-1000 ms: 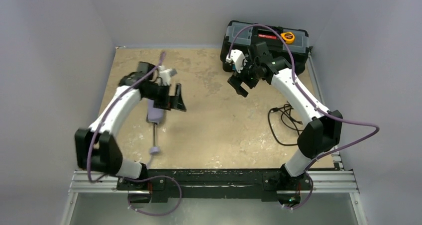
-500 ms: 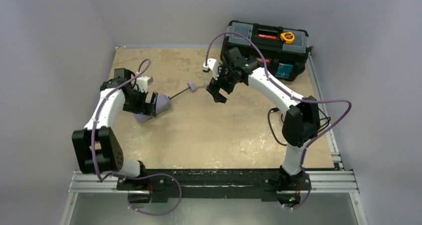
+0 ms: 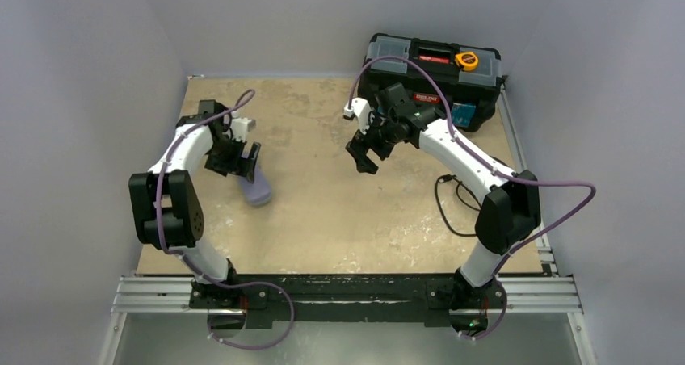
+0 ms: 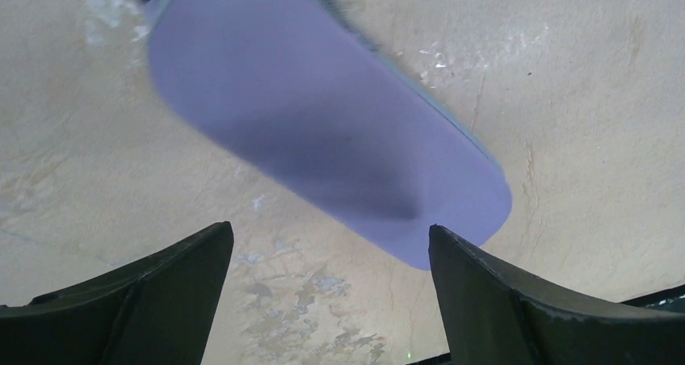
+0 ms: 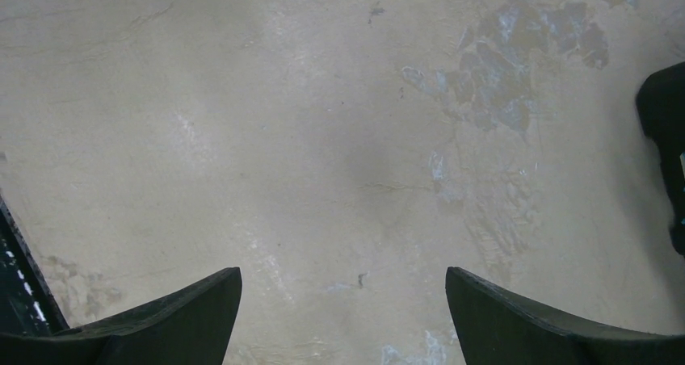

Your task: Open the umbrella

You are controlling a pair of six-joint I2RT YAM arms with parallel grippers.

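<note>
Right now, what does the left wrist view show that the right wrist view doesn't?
Left wrist only: a smooth lavender oval object just beyond the open left gripper. Right wrist only: an unidentified black shape at the right edge; nothing near the open right gripper. Both: the tan mottled table.

Left tool (image 4: 327,236) and right tool (image 5: 343,276) both gape, pointing downward.
</note>
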